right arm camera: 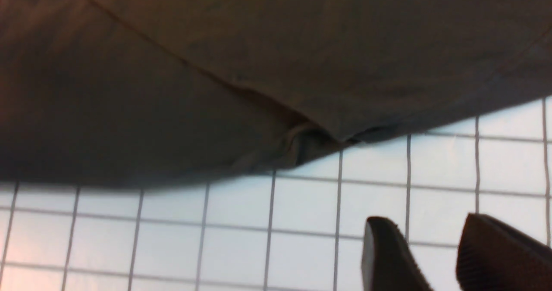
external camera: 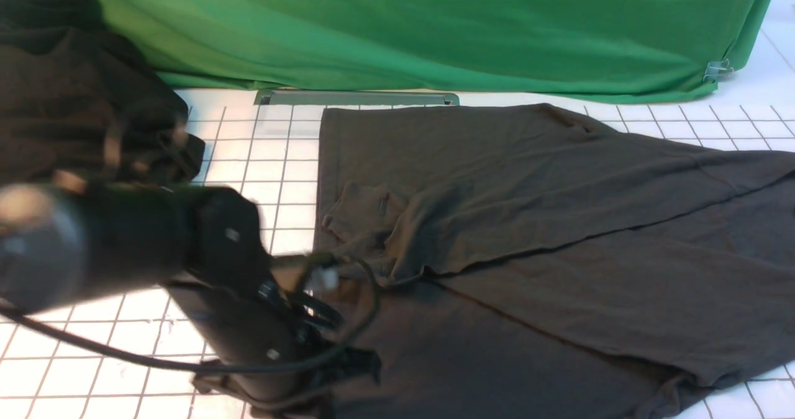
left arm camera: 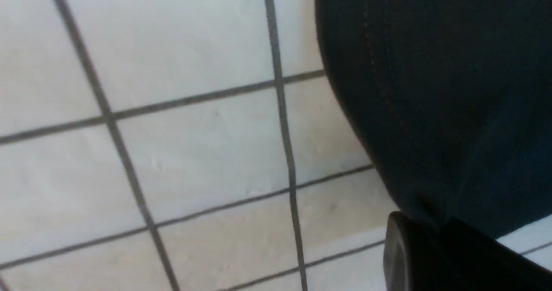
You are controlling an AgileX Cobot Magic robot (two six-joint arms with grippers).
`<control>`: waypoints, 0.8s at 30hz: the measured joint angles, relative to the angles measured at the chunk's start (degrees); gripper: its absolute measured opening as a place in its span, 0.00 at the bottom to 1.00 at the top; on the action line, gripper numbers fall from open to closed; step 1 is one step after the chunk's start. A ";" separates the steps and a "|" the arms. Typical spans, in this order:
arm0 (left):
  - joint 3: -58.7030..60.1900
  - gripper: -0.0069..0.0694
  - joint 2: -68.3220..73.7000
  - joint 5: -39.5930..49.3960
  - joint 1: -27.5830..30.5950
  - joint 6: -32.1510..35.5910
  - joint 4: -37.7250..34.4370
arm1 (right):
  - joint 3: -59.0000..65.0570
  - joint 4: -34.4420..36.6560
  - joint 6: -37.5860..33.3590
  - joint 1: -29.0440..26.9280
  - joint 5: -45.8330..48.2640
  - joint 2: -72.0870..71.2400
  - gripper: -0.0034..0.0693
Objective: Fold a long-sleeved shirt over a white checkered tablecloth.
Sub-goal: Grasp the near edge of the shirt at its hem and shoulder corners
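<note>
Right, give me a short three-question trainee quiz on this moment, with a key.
1. True or false: the left gripper is closed on the edge of the shirt.
2. Fill in: the right gripper is ____, with nothing between its fingertips.
3. Which lies over the tablecloth: (a) the shirt; (b) the green cloth's metal clip; (c) a folded towel?

Key: 1 true; 2 open; 3 a.

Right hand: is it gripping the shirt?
No, the right hand has its fingertips apart over bare checkered tablecloth, clear of the shirt.
</note>
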 joint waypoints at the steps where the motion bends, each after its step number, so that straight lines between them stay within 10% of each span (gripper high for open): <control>1: 0.00 0.12 -2.07 1.20 1.92 0.00 0.18 | 0.00 0.00 -0.06 0.00 0.70 0.00 0.38; 11: 8.12 0.12 -8.60 4.12 11.29 2.87 1.48 | 1.03 0.72 -3.01 5.52 4.21 0.20 0.38; 24: 15.42 0.12 -9.12 3.49 15.25 5.76 2.45 | 4.39 -6.52 -5.41 37.79 -4.15 18.06 0.74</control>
